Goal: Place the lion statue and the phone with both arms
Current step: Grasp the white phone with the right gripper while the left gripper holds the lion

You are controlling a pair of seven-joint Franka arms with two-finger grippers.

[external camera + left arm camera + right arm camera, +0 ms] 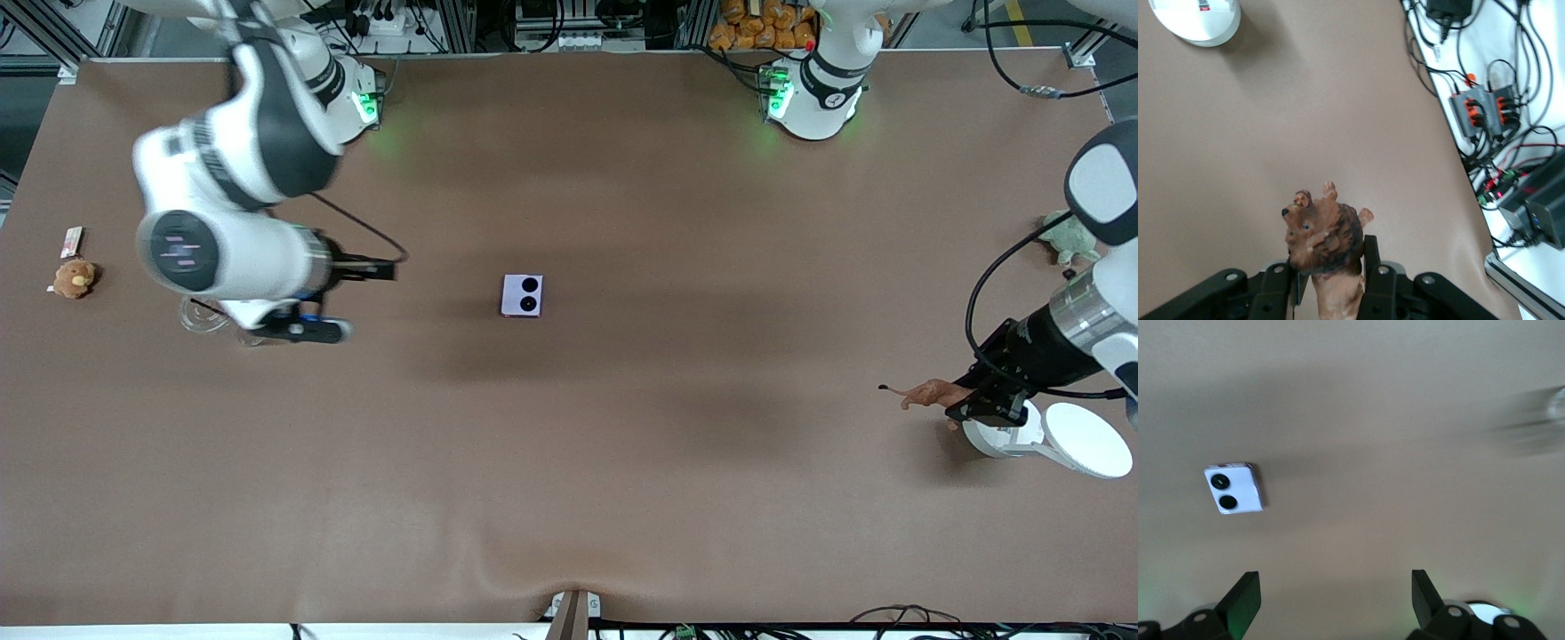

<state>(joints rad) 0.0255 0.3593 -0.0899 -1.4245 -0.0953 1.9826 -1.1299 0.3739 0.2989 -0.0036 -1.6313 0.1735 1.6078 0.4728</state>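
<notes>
A small orange-brown lion statue (932,393) is clamped in the left end effector (973,402), whose two black fingers are closed on its body, at the left arm's end of the bench (622,498). In the front view its thin dark-tipped tail points toward the middle of the bench, so its long axis runs roughly along the bench's length. In the left wrist view the lion statue (1326,241) shows its maned head sticking out past the fingers (1373,267), with bare brown bench below; its feet do not touch the surface. Just beside the end effector stands a white round object (1058,437). The phone (522,295), a pale lavender square with two black camera circles, lies flat near the middle of the bench, well apart from both arms. The right end effector (307,316) hangs over the right arm's end of the bench with its fingers spread wide and empty. From the right wrist view the phone (1235,488) lies ahead of that open end effector (1335,595) and off to one side, so the right arm is probably the nearer one to reach it. A clear glass item (203,316) sits below the right end effector, a brown plush toy (75,278) lies toward the bench edge, and a green plush turtle (1069,238) rests near the left arm.
</notes>
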